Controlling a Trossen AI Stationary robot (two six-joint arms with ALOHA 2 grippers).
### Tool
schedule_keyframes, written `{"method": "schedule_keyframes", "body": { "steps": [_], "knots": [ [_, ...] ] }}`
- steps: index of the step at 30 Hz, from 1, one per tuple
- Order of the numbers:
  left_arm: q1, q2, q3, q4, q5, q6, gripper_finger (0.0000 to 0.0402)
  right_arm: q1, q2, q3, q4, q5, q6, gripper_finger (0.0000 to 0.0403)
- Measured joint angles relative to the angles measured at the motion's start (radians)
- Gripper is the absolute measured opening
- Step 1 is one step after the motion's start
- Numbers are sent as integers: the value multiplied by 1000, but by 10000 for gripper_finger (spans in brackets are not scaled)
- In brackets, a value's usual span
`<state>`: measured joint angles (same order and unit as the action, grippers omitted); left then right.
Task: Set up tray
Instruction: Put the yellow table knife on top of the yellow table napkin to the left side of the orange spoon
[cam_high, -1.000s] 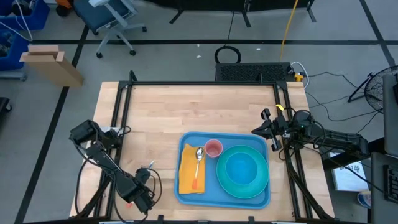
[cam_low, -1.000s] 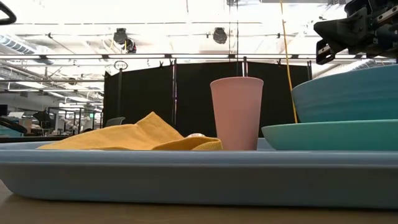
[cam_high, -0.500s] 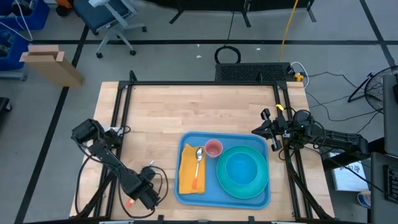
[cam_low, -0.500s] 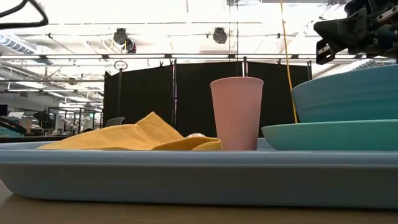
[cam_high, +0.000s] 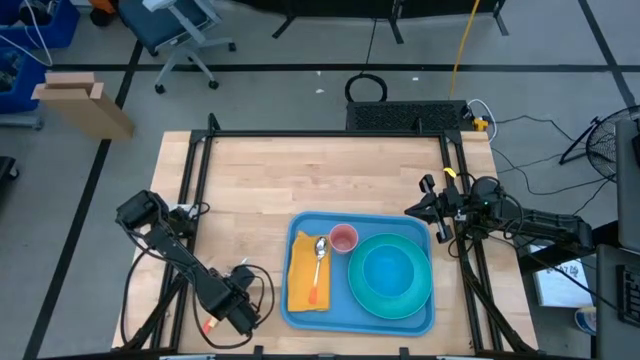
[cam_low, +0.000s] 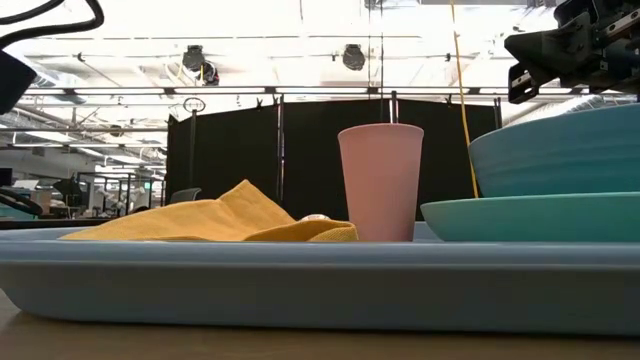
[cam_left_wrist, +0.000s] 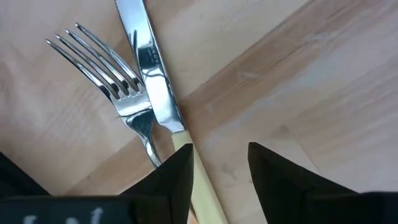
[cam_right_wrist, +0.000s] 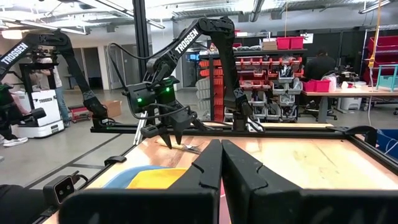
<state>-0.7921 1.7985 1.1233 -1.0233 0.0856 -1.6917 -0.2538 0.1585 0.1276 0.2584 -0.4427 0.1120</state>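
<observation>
The blue tray lies near the table's near edge. On it are a yellow napkin with a spoon on top, a pink cup, and a teal bowl on a teal plate. A fork and a knife lie side by side on the bare wood left of the tray. My left gripper hangs open, pointing down over their handle ends; the knife's cream handle lies between the fingers. My right gripper waits shut over the tray's far right corner.
Black frame rails run along the table's left and right sides. Bare wood covers the far half of the table. Other robot arms and shelves stand in the room beyond.
My left gripper has moved a little toward the table's right, closer to the tray, and its arm and cable have come into the low view's top left corner. The things on the tray and my right arm have stayed still.
</observation>
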Motion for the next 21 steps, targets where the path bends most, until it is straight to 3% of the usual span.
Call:
{"method": "schedule_keyframes", "body": {
  "steps": [13,21],
  "knots": [
    [-27,0,-14,5,22,-66,188,0,0,0,-1,0,0,0],
    [-52,-8,-124,175,28,-124,189,0,0,0,-2,0,0,0]
  ]
}}
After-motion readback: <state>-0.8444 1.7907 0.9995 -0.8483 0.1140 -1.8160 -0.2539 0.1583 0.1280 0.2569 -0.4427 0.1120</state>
